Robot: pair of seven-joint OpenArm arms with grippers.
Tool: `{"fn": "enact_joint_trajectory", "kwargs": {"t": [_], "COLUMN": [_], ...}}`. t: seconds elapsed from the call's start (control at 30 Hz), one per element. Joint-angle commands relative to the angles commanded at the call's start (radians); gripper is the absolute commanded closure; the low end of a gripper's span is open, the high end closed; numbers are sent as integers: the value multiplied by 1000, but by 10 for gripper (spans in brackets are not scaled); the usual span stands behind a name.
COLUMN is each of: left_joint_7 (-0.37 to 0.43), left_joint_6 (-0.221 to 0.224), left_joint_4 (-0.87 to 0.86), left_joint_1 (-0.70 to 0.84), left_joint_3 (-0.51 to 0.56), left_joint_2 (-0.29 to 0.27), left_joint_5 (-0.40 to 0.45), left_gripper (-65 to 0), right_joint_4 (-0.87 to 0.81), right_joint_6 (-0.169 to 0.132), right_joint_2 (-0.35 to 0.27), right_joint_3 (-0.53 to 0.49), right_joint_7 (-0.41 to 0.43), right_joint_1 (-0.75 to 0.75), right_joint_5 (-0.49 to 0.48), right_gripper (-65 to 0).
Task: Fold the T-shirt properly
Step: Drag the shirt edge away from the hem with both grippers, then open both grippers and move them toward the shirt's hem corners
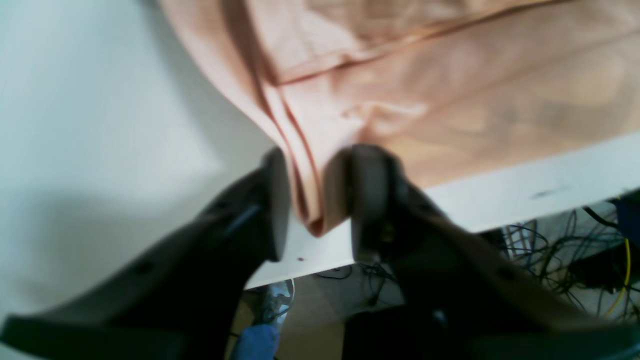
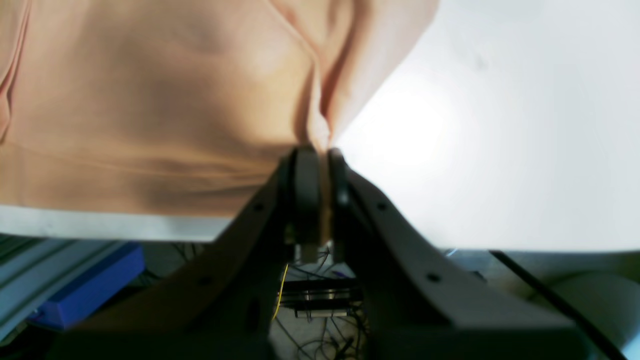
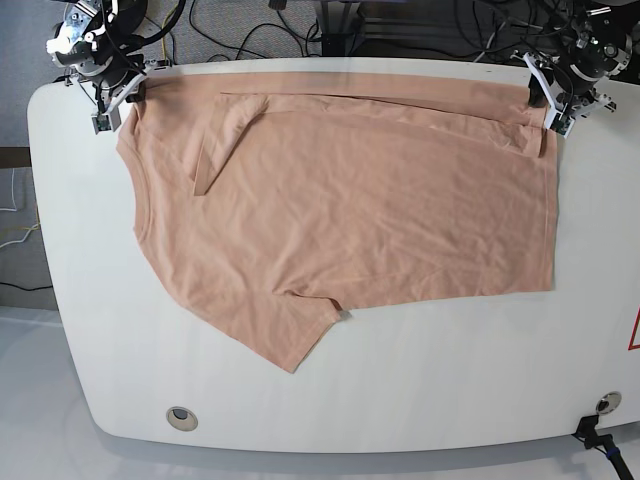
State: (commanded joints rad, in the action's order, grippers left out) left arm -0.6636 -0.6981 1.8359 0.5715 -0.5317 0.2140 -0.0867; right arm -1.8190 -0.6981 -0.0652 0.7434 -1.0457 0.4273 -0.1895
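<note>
The peach T-shirt [image 3: 340, 210] lies spread on the white table [image 3: 400, 400], plain side up, with a strip along its far edge folded over. One sleeve [image 3: 290, 340] points to the front; the other [image 3: 222, 140] lies folded onto the body. My left gripper [image 3: 545, 105] is at the far right corner, shut on a bunched fold of the shirt [image 1: 450, 100], its tips [image 1: 320, 167] near the table edge. My right gripper [image 3: 112, 105] is at the far left corner, shut on a thin pinch of the shirt [image 2: 150, 100] between its fingertips [image 2: 324, 157].
The far table edge [image 1: 525, 192] runs just behind both grippers. Cables [image 3: 300, 25] and a blue block [image 2: 90, 280] lie beyond and below it. Two round holes [image 3: 181, 417] [image 3: 601, 402] sit near the front edge.
</note>
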Motion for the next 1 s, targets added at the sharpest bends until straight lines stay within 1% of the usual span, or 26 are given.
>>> {"fn": "enact_joint_trajectory", "kwargs": {"t": [0.1, 0.13, 0.2, 0.27, 0.33, 0.37, 0.43, 0.53, 0.63, 0.73, 0.8, 0.9, 0.93, 1.0], "left_joint_7": [0, 0, 0, 0, 0, 0, 0, 0, 0, 0, 0, 2, 2, 2], "left_joint_6": [0, 0, 0, 0, 0, 0, 0, 0, 0, 0, 0, 0, 0, 0], "left_joint_4": [2, 8, 23, 29, 37, 44, 49, 66, 91, 91, 91, 91, 91, 91], "left_joint_1": [0, 0, 0, 0, 0, 0, -2, -6, -6, -6, -6, -23, -37, -58], "left_joint_3": [0, -2, -2, -3, -12, -26, -43, -44, -46, -63, -77, -77, -77, -75], "left_joint_2": [0, 0, 0, 3, 5, 5, 5, 8, 17, 17, 17, 17, 17, 15], "left_joint_5": [0, 0, 0, 0, 0, 2, 2, 0, 0, -2, -3, -3, -3, -3], "left_gripper": [-224, -224, -224, -224, -224, -224, -224, -224, -224, -224, -224, -224, -224, -224], "right_joint_4": [0, 0, -2, -37, -77, -89, -120, -133, -135, -141, -147, -147, -147, -147], "right_joint_6": [0, 0, 0, 0, 0, 0, 0, 0, 0, 0, 0, 0, 0, 0], "right_joint_2": [0, 0, 0, 0, 8, 11, 11, 8, -8, -9, -29, -35, -35, -34], "right_joint_3": [0, 0, 0, 0, -8, -21, -26, -26, -26, -28, -29, -40, -57, -78], "right_joint_7": [-2, -2, -2, -2, -14, -26, -55, -91, -94, -94, -94, -94, -94, -94], "right_joint_1": [0, 0, 0, 0, 2, 2, -3, -8, -8, -9, -21, -38, -51, -71], "right_joint_5": [0, 0, 0, -2, -3, -3, -18, -86, -129, -158, -216, -301, -315, -311], "right_gripper": [0, -20, -129, -223, -280, -294, -298, -299, -299, -300, -300, -300, -300, -300]}}
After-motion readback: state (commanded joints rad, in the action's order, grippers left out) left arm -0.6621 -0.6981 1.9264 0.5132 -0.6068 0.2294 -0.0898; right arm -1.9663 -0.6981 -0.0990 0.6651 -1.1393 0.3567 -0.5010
